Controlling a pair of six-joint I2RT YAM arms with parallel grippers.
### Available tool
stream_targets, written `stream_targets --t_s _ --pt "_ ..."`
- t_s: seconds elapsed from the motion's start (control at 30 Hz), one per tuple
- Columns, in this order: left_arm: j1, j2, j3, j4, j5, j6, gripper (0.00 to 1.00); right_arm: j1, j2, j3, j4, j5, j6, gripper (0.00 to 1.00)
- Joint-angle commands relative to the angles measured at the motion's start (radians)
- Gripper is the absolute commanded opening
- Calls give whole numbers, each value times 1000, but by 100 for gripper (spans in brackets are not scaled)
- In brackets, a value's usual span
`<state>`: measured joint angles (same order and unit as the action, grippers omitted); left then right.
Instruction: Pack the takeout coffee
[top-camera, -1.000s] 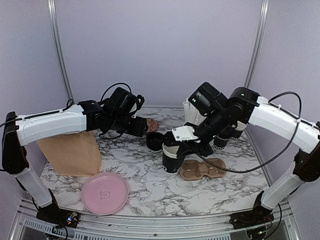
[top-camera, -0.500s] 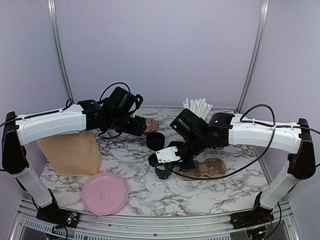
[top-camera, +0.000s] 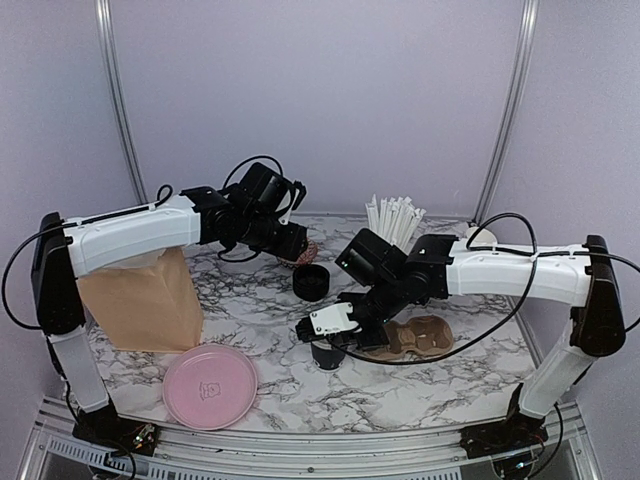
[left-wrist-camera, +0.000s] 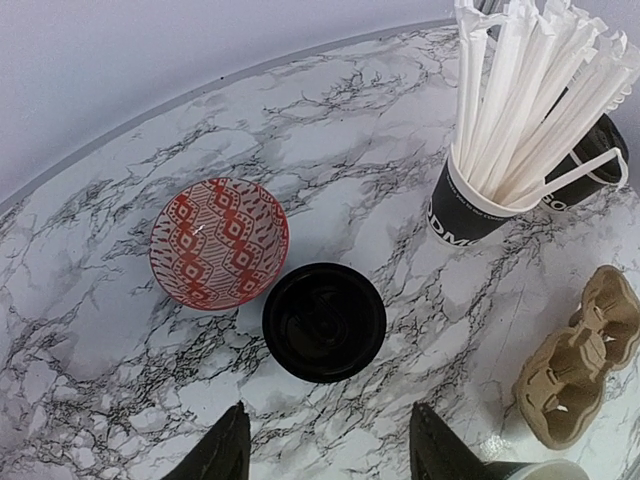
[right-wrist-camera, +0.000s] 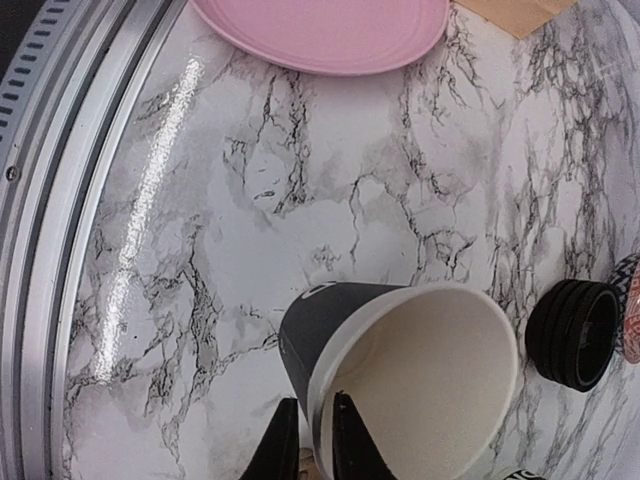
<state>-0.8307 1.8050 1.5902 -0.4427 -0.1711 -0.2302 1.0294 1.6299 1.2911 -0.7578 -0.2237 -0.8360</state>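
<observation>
Pincer (right-wrist-camera: 315, 442) of outstretched right arm (top-camera: 500, 268) releases cup (right-wrist-camera: 430, 372) wall.

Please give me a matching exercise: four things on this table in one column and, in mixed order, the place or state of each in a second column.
1. pink plate
2. red patterned bowl
3. open black cup
4. brown cup carrier

a. beside the black lids
b. near the table front edge
c. wall released by the right gripper
d. both holes empty

Pairs: 1-b, 2-a, 3-c, 4-d
</observation>
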Motion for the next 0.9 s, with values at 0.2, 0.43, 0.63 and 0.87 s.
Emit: stream_targets --t_s 0.2,0.43,0.63,0.87 --pt "51 215 192 -119 95 49 49 2 -54 58 -112 -49 -16 34" --pt "51 323 317 -192 235 207 49 -176 -145 172 -268 -265 -26 36" --pt "51 445 454 -280 253 222 55 -316 -210 89 -202 -322 37 48" --pt "51 539 526 -302 241 208 48 -360 -283 15 -120 -378 100 57"
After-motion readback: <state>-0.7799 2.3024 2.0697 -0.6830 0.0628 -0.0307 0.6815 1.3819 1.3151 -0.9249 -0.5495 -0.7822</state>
